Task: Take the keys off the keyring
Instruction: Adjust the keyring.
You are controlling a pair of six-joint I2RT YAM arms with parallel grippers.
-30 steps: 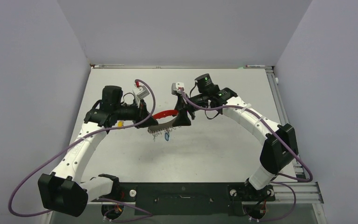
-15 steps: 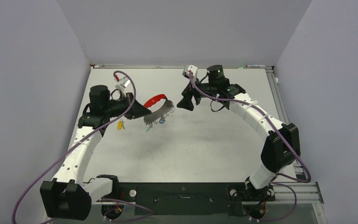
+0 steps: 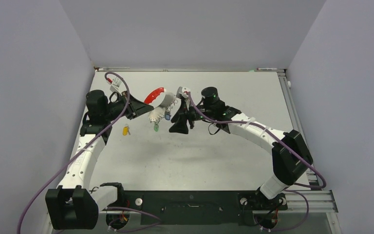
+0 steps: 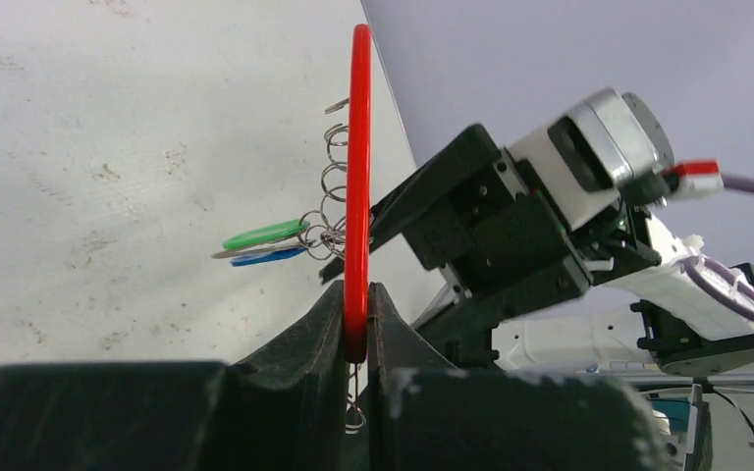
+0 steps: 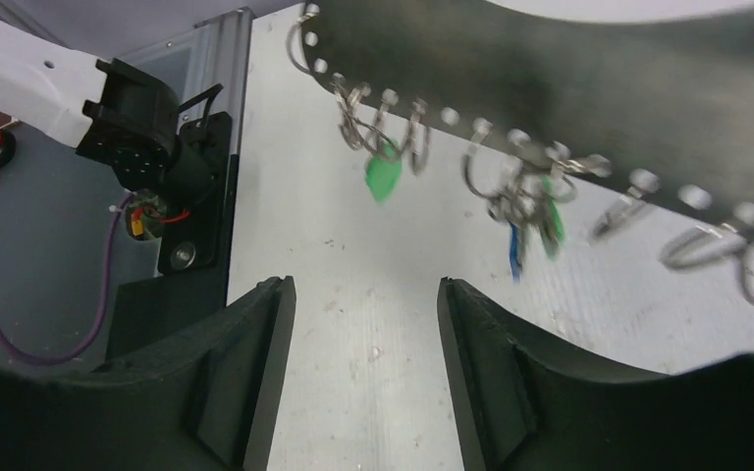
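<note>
right fingers [image 5: 255, 373] have swung back in, spread empty near the keys [image 5: 385, 179]; left fingers [image 4: 304, 339] clench the keyring [image 4: 358, 147].

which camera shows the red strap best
The left wrist view: the red strap stands edge-on and large, pinched at its lower end by the left gripper. The top view shows only a small red curve. The right wrist view shows no red, only a dark band hung with rings and tags.

Keys [image 5: 385, 177] dangle from the keyring [image 5: 589, 88] above parted jaws.
</note>
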